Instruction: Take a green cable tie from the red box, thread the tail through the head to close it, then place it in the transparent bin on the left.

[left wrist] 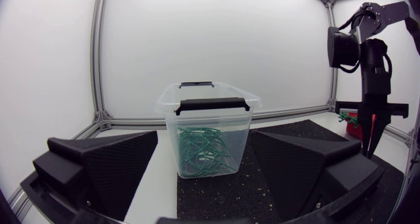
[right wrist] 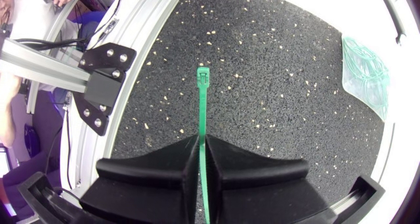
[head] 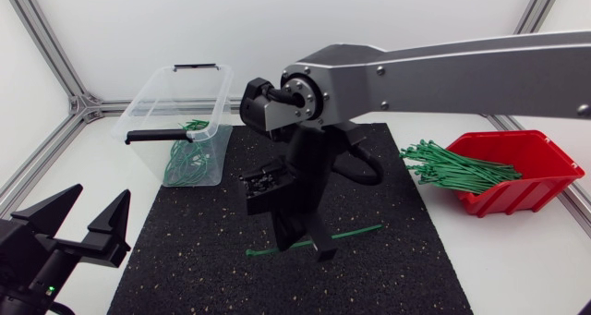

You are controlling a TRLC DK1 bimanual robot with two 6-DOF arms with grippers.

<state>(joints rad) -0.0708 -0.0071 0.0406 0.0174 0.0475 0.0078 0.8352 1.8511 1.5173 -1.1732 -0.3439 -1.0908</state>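
Observation:
My right gripper (head: pixel 303 246) points down at the middle of the black mat (head: pixel 185 260), shut on a green cable tie (head: pixel 355 232) that it holds above the mat. In the right wrist view the tie (right wrist: pixel 202 106) runs straight out from between the pressed fingers, its head at the far end. The red box (head: pixel 531 167) at the right holds a bundle of green ties (head: pixel 452 164). The transparent bin (head: pixel 175 121) at the back left has several closed ties inside. At the front left, off the mat, my left gripper (head: pixel 83 227) stands open and holds nothing, facing the bin (left wrist: pixel 207 138).
The mat covers the table's middle. Aluminium frame rails (head: pixel 46 66) run along the table's edges. The bin's black handles (left wrist: pixel 211 106) stand at its rim. In the left wrist view the right arm (left wrist: pixel 371 79) hangs down in front of the red box.

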